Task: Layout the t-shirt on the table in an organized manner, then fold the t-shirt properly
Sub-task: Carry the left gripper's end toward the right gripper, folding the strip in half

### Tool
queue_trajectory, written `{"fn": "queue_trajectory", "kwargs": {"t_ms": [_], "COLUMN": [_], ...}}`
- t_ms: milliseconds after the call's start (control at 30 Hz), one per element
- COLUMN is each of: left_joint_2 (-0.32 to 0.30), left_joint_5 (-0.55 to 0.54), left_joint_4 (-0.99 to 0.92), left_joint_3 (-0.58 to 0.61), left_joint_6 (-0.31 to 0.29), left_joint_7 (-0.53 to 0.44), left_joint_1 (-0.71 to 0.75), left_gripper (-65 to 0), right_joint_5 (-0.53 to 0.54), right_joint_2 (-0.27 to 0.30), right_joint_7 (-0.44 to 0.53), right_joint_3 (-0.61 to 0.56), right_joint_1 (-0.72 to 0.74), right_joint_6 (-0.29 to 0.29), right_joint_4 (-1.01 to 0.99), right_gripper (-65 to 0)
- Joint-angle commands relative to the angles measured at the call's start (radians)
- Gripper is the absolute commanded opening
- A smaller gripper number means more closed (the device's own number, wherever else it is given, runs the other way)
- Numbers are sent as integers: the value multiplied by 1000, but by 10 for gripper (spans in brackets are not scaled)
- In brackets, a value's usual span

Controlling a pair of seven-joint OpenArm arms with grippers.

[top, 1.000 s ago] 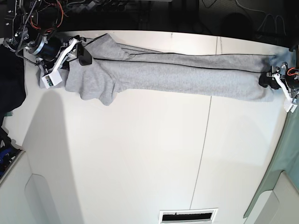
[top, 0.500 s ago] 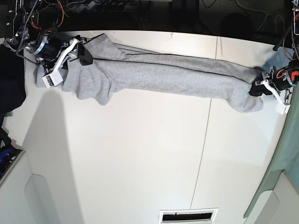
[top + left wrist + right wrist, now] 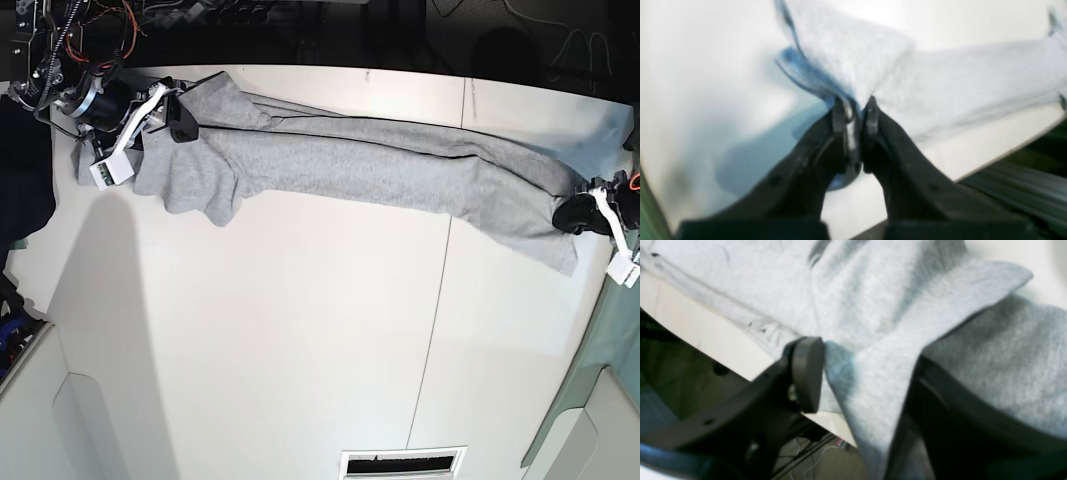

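Your light grey cotton t-shirt [image 3: 380,165] lies stretched long across the far side of the wide white table [image 3: 300,340] — your left gripper [image 3: 853,110] pinches one end tight, your right gripper [image 3: 870,373] is at the other, jaws wide around bunched cloth.

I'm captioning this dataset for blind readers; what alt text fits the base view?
A grey t-shirt lies stretched in a long band across the far side of a white table, the left gripper pinching one end and the right gripper part open at the other.
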Motion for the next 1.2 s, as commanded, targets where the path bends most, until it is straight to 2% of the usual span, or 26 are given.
{"fn": "queue_trajectory", "kwargs": {"t_ms": [0, 133, 300, 500, 600, 700, 733, 833, 933, 1000, 1167], "left_joint_2": [-6, 78, 247, 395, 473, 555, 581, 634, 656, 666, 684], "left_joint_5": [-19, -18, 13, 174, 297, 421, 443, 445, 408, 385, 378], "left_joint_4": [68, 290, 446, 438, 425, 370, 341, 256, 218, 215, 215], "left_joint_3": [-5, -5, 8, 137, 206, 242, 246, 246, 261, 287, 379], "left_joint_6": [-7, -8, -8, 22, 23, 86, 103, 98, 48, 39, 28], "left_joint_7": [-9, -10, -18, -83, -170, -236, -235, -235, -222, -197, -193], "left_joint_1": [20, 111, 148, 148, 145, 117, 103, 72, 71, 74, 74], "left_gripper": [-650, -650, -650, -650, -650, -650, -650, -650, -442, -345, -334], "right_joint_5": [16, 16, 16, 16, 16, 16, 17, 20, 44, 61, 62], "right_joint_2": [9, 9, 8, 9, 9, 9, 9, 9, 9, 8, 9], "right_joint_7": [24, 24, 24, 21, 21, 17, 16, 16, 7, -7, -37], "right_joint_3": [6, 6, 6, 6, 6, 6, 6, 6, 18, 35, 109], "right_joint_1": [8, 8, 8, 8, 10, 8, 8, 10, 10, 10, 9], "right_joint_6": [3, 3, 3, 3, 3, -3, -4, -4, -3, -3, -3], "right_joint_4": [13, 13, 13, 13, 13, 13, 13, 22, 56, 85, 127], "right_gripper": [-338, -338, -338, -338, -338, -338, -338, -338, -338, -338, -338]}}
